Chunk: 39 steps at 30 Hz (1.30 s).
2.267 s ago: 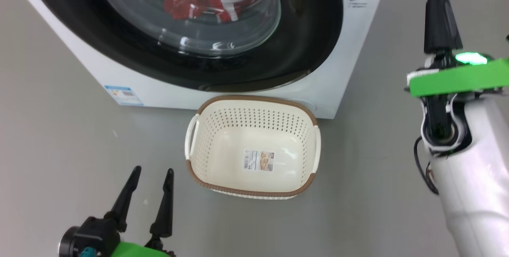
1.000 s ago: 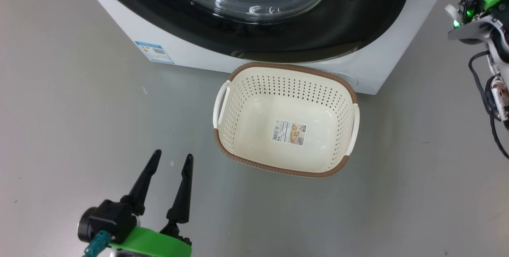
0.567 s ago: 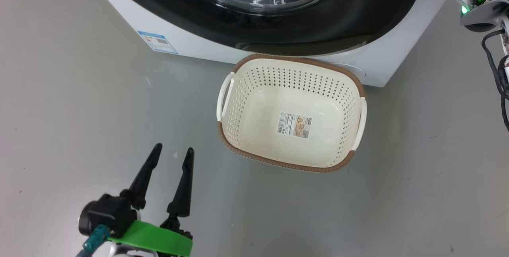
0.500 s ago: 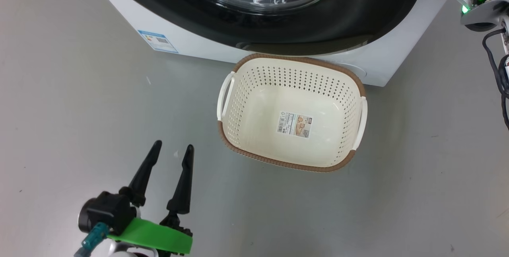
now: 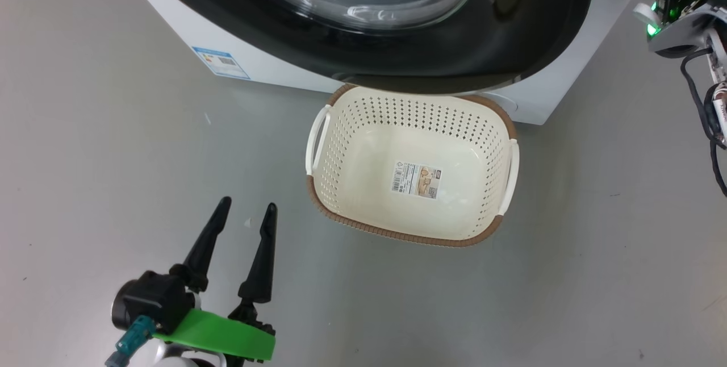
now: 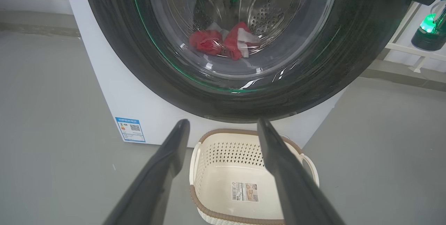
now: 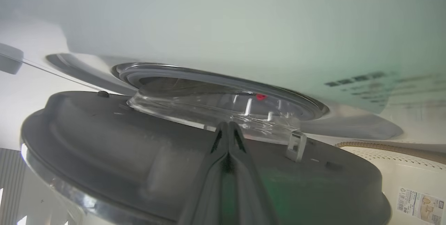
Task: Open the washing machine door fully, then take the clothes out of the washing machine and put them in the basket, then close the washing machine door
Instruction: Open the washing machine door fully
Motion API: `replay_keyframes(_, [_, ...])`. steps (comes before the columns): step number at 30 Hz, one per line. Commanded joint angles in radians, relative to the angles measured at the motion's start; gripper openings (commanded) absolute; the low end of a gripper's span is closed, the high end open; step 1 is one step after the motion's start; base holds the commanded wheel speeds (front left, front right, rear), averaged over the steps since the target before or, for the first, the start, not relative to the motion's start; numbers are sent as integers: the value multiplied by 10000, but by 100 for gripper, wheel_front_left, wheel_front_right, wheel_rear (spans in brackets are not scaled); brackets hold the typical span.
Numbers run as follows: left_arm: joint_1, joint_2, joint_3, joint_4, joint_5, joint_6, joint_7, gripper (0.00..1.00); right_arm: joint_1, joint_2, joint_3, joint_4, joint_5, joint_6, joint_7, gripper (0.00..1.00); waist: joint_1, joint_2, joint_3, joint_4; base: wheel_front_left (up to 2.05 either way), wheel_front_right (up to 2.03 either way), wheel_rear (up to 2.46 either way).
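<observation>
The washing machine [image 5: 545, 94] stands at the top of the head view. Its door [image 5: 511, 26] with the glossy black rim is ajar, its lower edge over the basket's back rim. Through the glass, red and white clothes [image 6: 223, 42] lie in the steel drum. The cream basket [image 5: 397, 236] sits on the floor against the machine, with nothing but its sticker inside. My left gripper [image 5: 245, 208] is open and holds nothing, low over the floor left of the basket. My right gripper [image 7: 228, 124] is shut, its tip against the door's inner side [image 7: 104, 155] by the glass bowl.
Grey floor [image 5: 113, 157] spreads left, right and in front of the basket. My right wrist [image 5: 676, 20] with its green light and cables hangs at the machine's right corner. A blue label [image 5: 221, 63] marks the machine's lower left front.
The head camera has shifted. The door has swung out a little and now covers the basket's back rim. My right wrist has come slightly in and down; the left gripper has stayed put.
</observation>
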Motion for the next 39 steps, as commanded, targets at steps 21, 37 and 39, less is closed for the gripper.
replay_keyframes(21, [567,134,455,-179,160,-56,-122,100,2448,632,630,-1905,-15,8,980,0,0,0,-1289,-136,0,0,0])
replay_keyframes(37, [1211,133,532,-176,264,-56,-122,100,4023,1158,1368,-3193,-206,8,1691,0,0,0,-2126,227,0,0,0])
replay_keyframes(39, [1248,133,547,-175,258,-56,-122,100,4132,1193,1390,-3275,-203,8,1704,0,0,0,-2182,281,0,0,0])
